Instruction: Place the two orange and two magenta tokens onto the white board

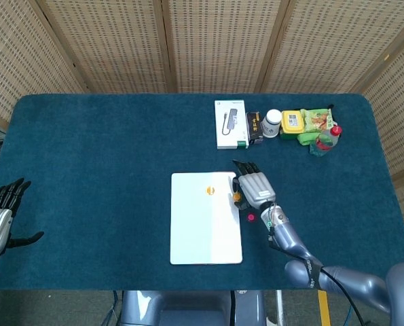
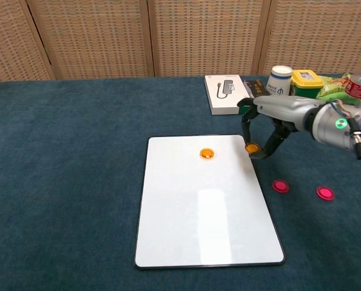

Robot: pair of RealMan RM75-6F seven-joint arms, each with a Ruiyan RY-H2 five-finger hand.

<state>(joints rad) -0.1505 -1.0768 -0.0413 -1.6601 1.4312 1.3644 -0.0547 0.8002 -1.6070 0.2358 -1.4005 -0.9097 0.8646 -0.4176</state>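
Right now the right hand (image 2: 271,124) pinches an orange token (image 2: 252,148) between its fingers (image 2: 247,124), holding it at the right edge of the white board (image 2: 204,224), near the board's upper right corner; from the chest view it is hard to say whether the token touches the board or hangs just above it. In the head view the hand covers only a small part of that token and most of the orange shows beside the board's edge. A second orange token (image 2: 207,154) lies flat on the board, near its top edge. Two magenta tokens rest on the blue table (image 2: 65,151) to the right of the board: the nearer magenta token (image 2: 281,186) sits close to the board's right edge, and the farther magenta token (image 2: 325,193) lies well apart from it; the head view shows only one of them, the other being hidden under the arm. The left hand (image 1: 1,217) sits at the far left edge of the table, cut off by the frame, fingers spread and grasping nothing. Along the far side of the table stand a white box (image 2: 226,94), a small dark box (image 2: 258,94), a white cup (image 2: 280,83), a yellow-lidded tub (image 2: 306,85), a green packet (image 2: 332,91) and a bottle (image 2: 357,88) cut off at the right; what these containers hold cannot be made out.
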